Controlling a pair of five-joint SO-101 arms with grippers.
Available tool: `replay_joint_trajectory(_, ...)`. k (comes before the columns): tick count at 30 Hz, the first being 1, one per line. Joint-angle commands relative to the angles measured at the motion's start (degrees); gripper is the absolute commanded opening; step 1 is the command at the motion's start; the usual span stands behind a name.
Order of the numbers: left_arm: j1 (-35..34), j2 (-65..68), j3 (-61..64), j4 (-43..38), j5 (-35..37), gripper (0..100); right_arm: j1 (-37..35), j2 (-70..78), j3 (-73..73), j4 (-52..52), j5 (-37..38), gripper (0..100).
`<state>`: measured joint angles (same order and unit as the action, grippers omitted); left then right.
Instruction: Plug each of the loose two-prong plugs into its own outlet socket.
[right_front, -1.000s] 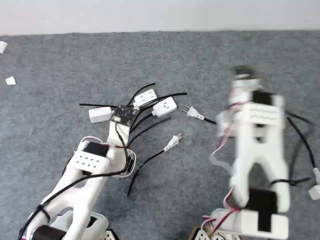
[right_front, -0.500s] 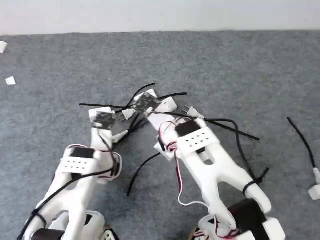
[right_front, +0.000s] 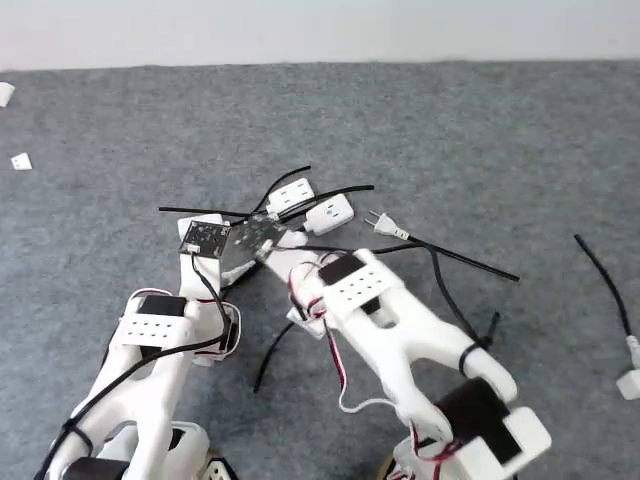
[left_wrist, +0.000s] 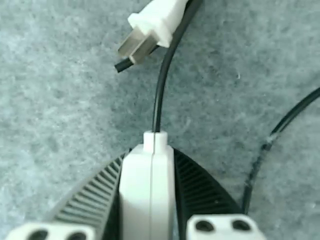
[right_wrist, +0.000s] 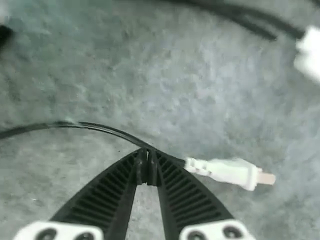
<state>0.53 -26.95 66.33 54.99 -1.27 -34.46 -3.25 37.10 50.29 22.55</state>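
Observation:
My left gripper (left_wrist: 149, 154) is shut on a white outlet socket (left_wrist: 147, 190), whose black cord runs out ahead between the fingers. Just beyond it lies a white two-prong plug (left_wrist: 155, 20), prongs bare. My right gripper (right_wrist: 146, 159) is shut empty just over the thin black cord right behind a white plug (right_wrist: 225, 171), low over the carpet. From above, both grippers sit side by side mid-table, left (right_front: 205, 235) and right (right_front: 255, 240). Two more white sockets (right_front: 293, 193) (right_front: 330, 212) lie just behind them. Another loose plug (right_front: 385, 225) lies to their right.
Black cords (right_front: 450, 258) fan out over the grey carpet around the sockets. A further white connector on a cord (right_front: 632, 382) lies at the right edge. Small white scraps (right_front: 20, 161) lie at the far left. The far carpet is open.
The right arm swung in from the right side to the middle and came down over the plug's cord. The left gripper shifted left with the socket it already held.

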Motion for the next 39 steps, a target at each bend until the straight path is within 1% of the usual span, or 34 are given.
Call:
replay_joint_trajectory(1,0.2,-1.1,-0.3,-1.2,-0.2,9,2.9,0.0,-0.5,-0.6,-0.3,1.2)
replay_joint_trajectory(6,0.2,-1.1,-0.3,-1.2,-0.2,9,4.8,0.0,-0.4,3.6,2.7,1.2)
replay_joint_trajectory(11,0.3,-1.1,-0.3,-1.3,-0.2,9,6.9,0.0,-0.7,1.1,3.1,1.2)
replay_joint_trajectory(13,0.3,-1.3,-0.3,-1.3,-0.2,9,7.0,0.0,-0.5,-0.2,5.3,1.2)
replay_joint_trajectory(15,0.3,-1.4,-0.3,-1.3,-0.2,9,7.5,0.2,-0.4,-0.3,12.4,1.3)
replay_joint_trajectory(17,0.3,-1.5,-0.3,-1.3,-0.2,9,8.3,0.0,1.1,-0.5,22.9,1.7)
replay_joint_trajectory(19,0.3,-1.5,-0.4,-1.9,-0.4,9,9.7,0.0,2.5,-1.2,32.3,5.3)
replay_joint_trajectory(20,0.0,-1.5,-0.3,-3.0,-1.1,9,10.6,0.1,3.2,-1.6,35.8,8.3)
replay_joint_trajectory(24,-0.8,-1.6,-0.3,-5.5,-2.9,9,13.5,0.0,4.3,-2.6,47.6,19.3)
replay_joint_trajectory(27,-1.6,-1.6,-0.3,-7.2,-3.0,9,14.3,-0.5,4.1,-2.7,53.4,18.5)
replay_joint_trajectory(29,-1.7,-1.6,-0.3,-8.0,-3.0,9,13.9,-2.8,4.0,-2.5,55.4,16.5)
replay_joint_trajectory(31,-1.7,-1.6,-0.3,-9.0,-3.0,9,13.5,-6.5,4.1,-2.6,55.8,15.6)
replay_joint_trajectory(35,-1.7,-1.6,-0.2,-9.8,-3.0,9,11.6,-13.8,5.3,-2.7,55.7,16.1)
replay_joint_trajectory(37,-1.7,-1.6,-0.2,-9.8,-3.0,9,10.4,-15.3,6.8,-2.8,55.6,17.4)
replay_joint_trajectory(39,-1.7,-1.6,-0.2,-9.8,-3.1,9,9.4,-15.4,9.0,-5.1,55.6,19.0)
